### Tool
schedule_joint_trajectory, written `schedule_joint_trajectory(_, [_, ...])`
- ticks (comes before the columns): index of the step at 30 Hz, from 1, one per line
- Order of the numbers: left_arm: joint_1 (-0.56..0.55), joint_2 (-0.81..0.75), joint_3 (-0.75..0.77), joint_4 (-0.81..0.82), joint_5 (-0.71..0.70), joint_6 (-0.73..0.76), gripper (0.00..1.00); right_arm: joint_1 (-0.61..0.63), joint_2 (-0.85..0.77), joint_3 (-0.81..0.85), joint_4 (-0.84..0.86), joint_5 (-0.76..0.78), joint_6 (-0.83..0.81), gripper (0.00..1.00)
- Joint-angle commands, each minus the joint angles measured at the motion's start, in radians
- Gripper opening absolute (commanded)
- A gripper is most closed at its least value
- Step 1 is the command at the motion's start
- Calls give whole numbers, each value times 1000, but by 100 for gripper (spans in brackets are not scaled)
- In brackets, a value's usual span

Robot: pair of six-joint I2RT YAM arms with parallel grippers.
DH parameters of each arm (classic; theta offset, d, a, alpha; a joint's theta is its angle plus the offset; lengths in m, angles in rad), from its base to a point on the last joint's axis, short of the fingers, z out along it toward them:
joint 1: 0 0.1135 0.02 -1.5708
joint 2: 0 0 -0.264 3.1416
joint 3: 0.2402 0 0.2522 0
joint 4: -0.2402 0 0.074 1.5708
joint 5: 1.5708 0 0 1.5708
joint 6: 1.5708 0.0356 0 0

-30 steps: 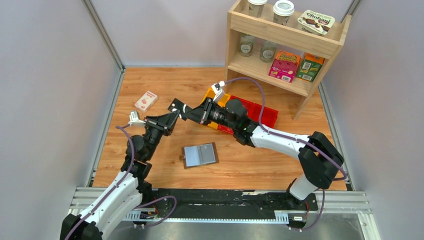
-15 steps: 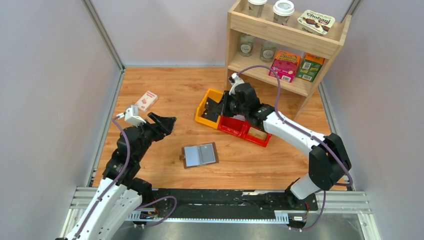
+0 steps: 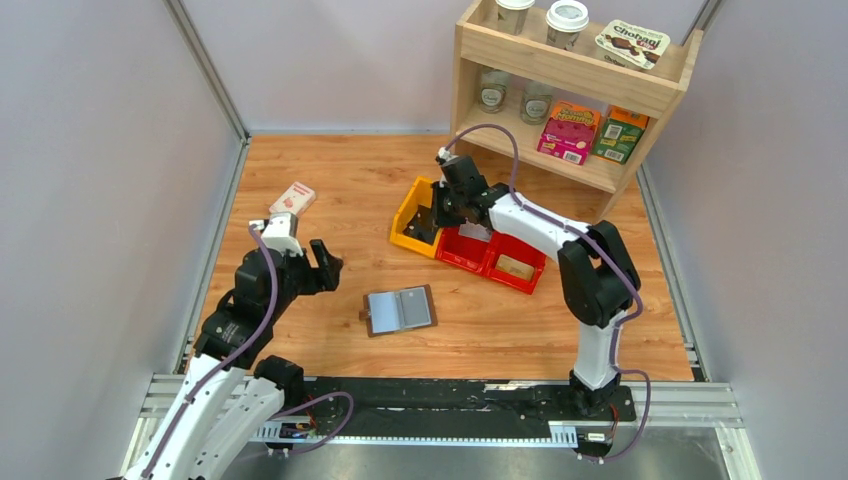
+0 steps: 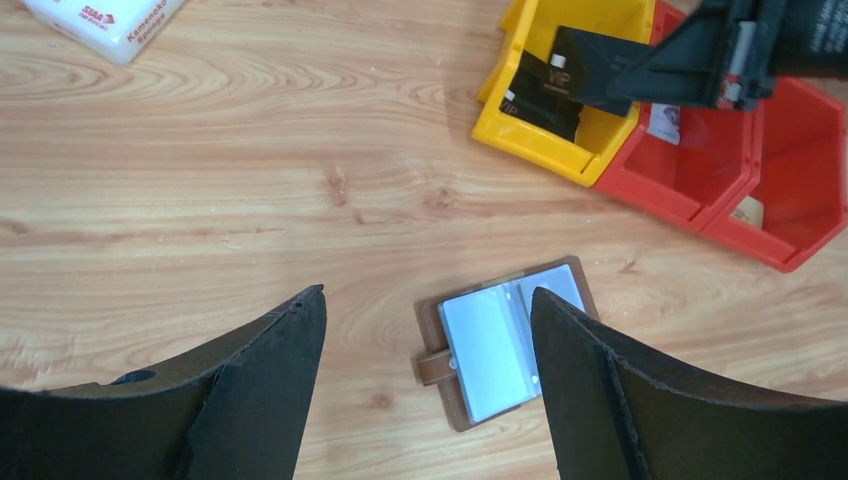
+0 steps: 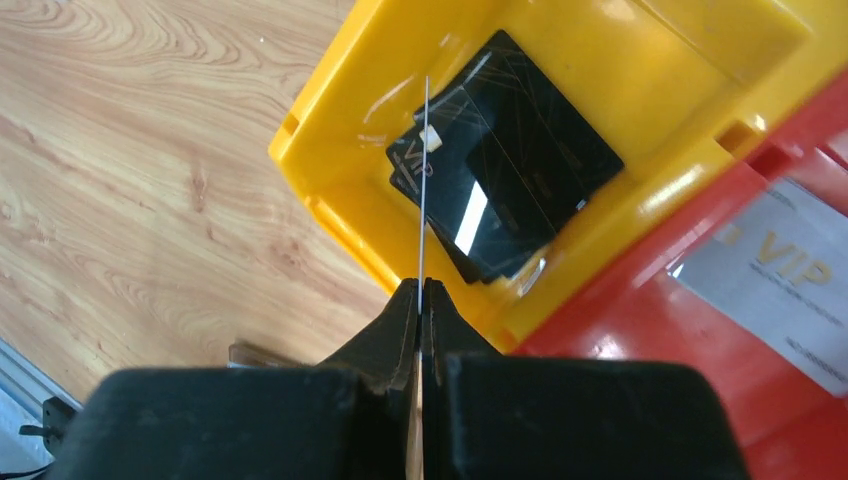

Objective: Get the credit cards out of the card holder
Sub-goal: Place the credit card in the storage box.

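Observation:
The brown card holder (image 3: 400, 310) lies open on the table, its grey-blue panels facing up (image 4: 505, 340). My left gripper (image 3: 325, 262) hovers to its left, jaws wide open and empty (image 4: 425, 295). My right gripper (image 3: 438, 212) is shut on a thin black credit card (image 5: 424, 180), which shows edge-on in the right wrist view. The card hangs over the yellow bin (image 5: 330, 190), where other black credit cards (image 5: 510, 190) lie. In the left wrist view the held card (image 4: 590, 70) sticks out of the right gripper's fingers (image 4: 680, 65) above that bin.
Two red bins (image 3: 500, 255) adjoin the yellow one; a white VIP card (image 5: 780, 270) lies in the nearer one. A white-and-red box (image 3: 291, 200) sits at the far left. A wooden shelf (image 3: 570, 90) with jars and cartons stands at the back right.
My left gripper opened, let go of the black card and drew back to the left. The right gripper carried the card away to the right, over the yellow bin.

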Motion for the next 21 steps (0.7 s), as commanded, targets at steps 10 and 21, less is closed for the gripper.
schedule_joint_trajectory(10, [-1, 33, -5, 7, 104, 60, 82, -18, 186, 211, -71, -43, -32, 14])
schedule_joint_trajectory(21, [-1, 113, 0, -4, 213, 11, 82, -34, 120, 292, -192, 216, -136, 44])
